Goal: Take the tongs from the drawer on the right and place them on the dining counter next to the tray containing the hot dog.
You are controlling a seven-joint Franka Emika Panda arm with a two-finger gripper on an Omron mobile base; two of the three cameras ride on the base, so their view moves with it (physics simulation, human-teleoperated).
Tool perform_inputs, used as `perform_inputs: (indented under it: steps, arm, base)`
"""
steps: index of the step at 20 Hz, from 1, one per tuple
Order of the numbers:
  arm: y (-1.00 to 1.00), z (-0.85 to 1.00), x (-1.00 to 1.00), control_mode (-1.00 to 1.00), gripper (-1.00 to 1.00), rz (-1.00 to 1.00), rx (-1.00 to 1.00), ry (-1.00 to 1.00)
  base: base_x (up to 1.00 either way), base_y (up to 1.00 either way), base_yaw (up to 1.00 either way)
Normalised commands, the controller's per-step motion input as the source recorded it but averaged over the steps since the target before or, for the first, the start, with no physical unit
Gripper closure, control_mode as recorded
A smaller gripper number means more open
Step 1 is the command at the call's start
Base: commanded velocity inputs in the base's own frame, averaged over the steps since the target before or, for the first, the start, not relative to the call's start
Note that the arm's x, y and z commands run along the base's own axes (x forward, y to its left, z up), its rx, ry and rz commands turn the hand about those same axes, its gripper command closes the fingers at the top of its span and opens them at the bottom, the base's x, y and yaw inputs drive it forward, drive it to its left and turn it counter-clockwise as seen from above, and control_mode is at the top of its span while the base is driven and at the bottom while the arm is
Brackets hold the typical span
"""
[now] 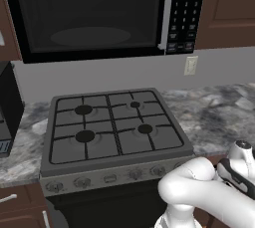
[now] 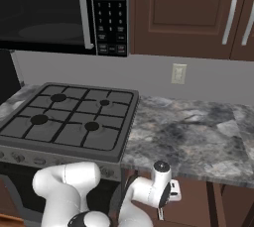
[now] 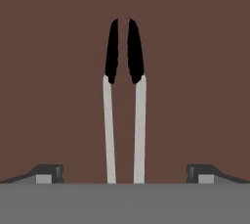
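Hand view, tongs (image 3: 124, 100) between spread pincer (image 3: 125, 174)

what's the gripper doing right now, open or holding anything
gripper: open, holding nothing; the tongs lie between its fingertips on the brown drawer floor.

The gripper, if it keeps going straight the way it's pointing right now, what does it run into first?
Most likely the tongs, lying centred between the open gripper fingertips on the brown drawer floor. How far off they are is unclear in the hand view.

One tongs (image 3: 124, 100), one stove (image 1: 114, 127), four burners, one microwave (image 1: 99, 13)
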Motion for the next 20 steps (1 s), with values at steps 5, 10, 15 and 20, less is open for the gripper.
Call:
perform_inputs:
  steps: [5, 10, 15, 20]
  arm:
    - [0.0, -0.09, 0.0, -1.0, -1.0, 0.0, 0.0, 0.0]
    - [0.0, -0.1, 0.0, -1.0, -1.0, 0.0, 0.0, 0.0]
    - [0.0, -0.09, 0.0, -1.0, -1.0, 0.0, 0.0, 0.0]
    - [0.0, 0.0, 0.0, -1.0, -1.0, 0.0, 0.0, 0.01]
  base:
    - [0.0, 0.0, 0.0]
    - [0.0, 0.0, 0.0]
    - [0.0, 0.0, 0.0]
    - [0.0, 0.0, 0.0]
